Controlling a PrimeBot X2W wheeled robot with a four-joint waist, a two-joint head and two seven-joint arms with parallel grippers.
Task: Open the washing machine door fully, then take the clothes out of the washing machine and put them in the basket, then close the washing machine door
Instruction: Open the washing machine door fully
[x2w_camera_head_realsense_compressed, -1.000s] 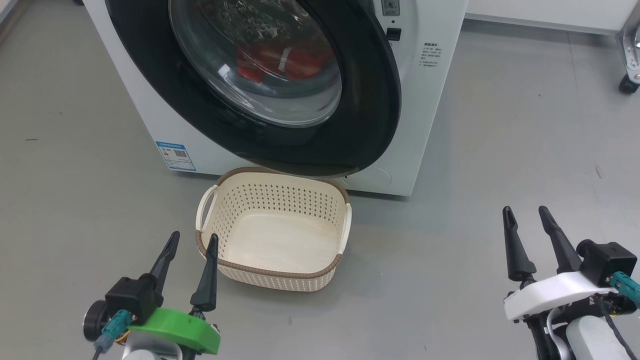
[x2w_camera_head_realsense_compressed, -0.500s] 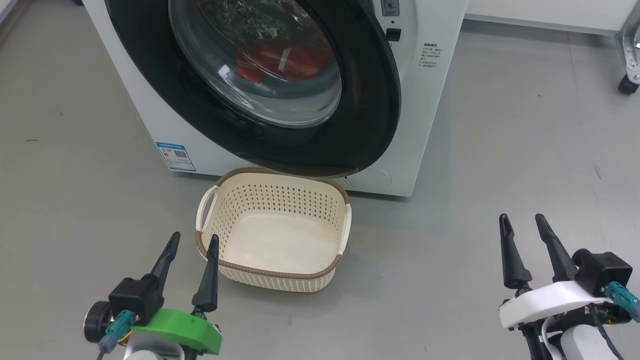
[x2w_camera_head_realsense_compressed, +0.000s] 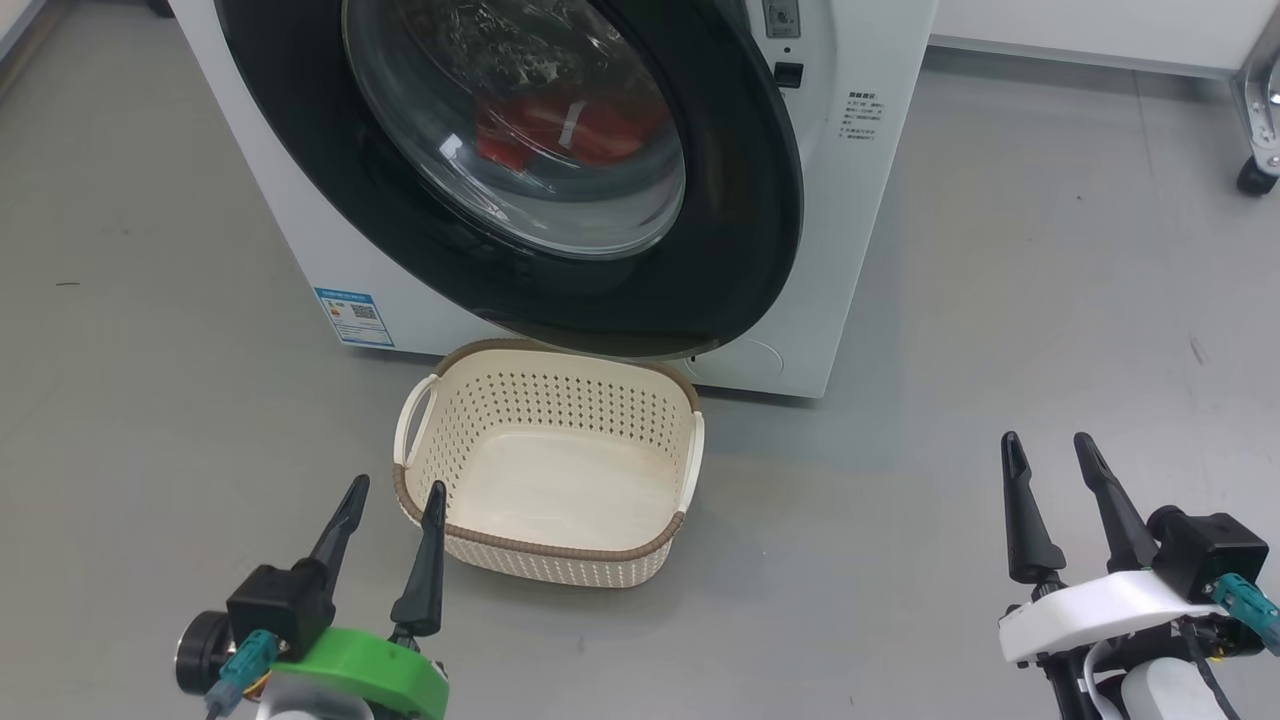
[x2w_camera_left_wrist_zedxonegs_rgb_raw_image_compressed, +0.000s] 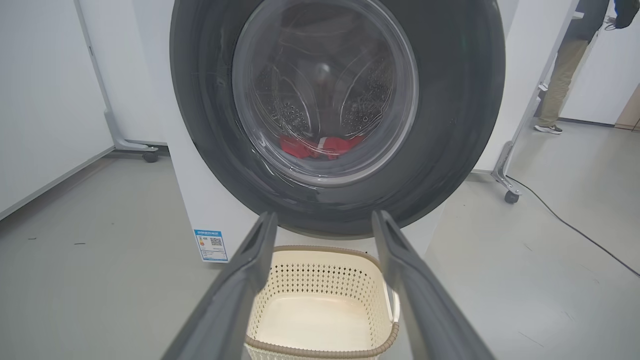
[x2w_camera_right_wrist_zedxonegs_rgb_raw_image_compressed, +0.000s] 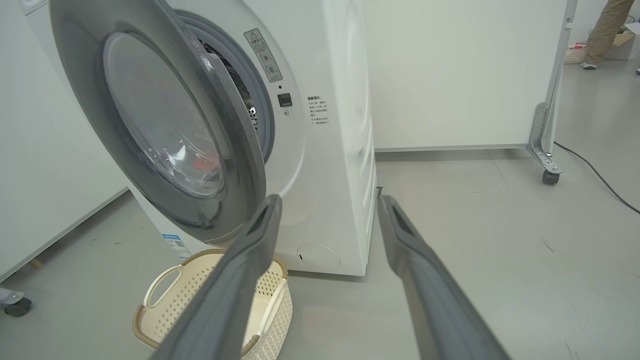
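On the floor (x2w_camera_head_realsense_compressed: 1000, 300), the washing machine (x2w_camera_head_realsense_compressed: 850, 250) is being kept, the washing machine door (x2w_camera_head_realsense_compressed: 740, 200) ajar; the basket (x2w_camera_head_realsense_compressed: 560, 548) is being kept before it; the clothes (x2w_camera_head_realsense_compressed: 590, 130), inside the drum (x2w_camera_left_wrist_zedxonegs_rgb_raw_image_compressed: 292, 112); left pincer (x2w_camera_head_realsense_compressed: 398, 485) and right pincer (x2w_camera_head_realsense_compressed: 1046, 440) are being held open, empty.

Left pincer (x2w_camera_head_realsense_compressed: 398, 484) green-based; right pincer (x2w_camera_head_realsense_compressed: 1046, 438) white-based; perhaps plugs (x2w_camera_head_realsense_compressed: 245, 655)
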